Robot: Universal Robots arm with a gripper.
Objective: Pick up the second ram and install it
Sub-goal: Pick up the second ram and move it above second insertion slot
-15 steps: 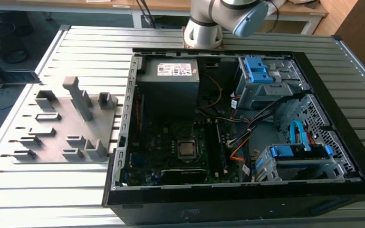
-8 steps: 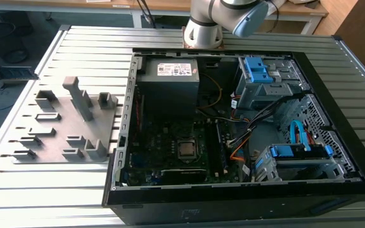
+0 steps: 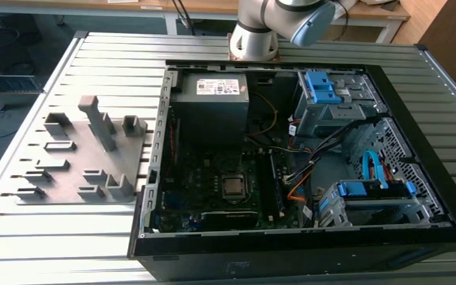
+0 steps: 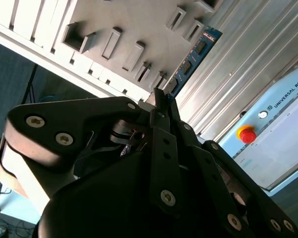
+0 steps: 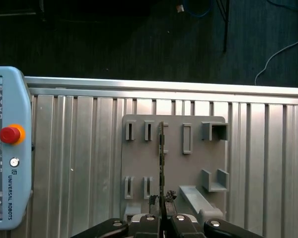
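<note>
Tabletop (image 3: 101, 56): grey ribbed aluminium slats, with a bright sheen along the exterior view's left side. Floor (image 5: 114, 44): a dark covering lies beyond the tabletop's edge in the first wrist view. A white cable (image 5: 283, 52) and a blue cable (image 5: 198, 10) lie loose on it. Behind the tabletop in the exterior view stands a light wooden desk (image 3: 212, 5) on white legs. A wooden panel (image 3: 450, 27) rises at the exterior view's far right corner. Lighting is even and diffuse.
</note>
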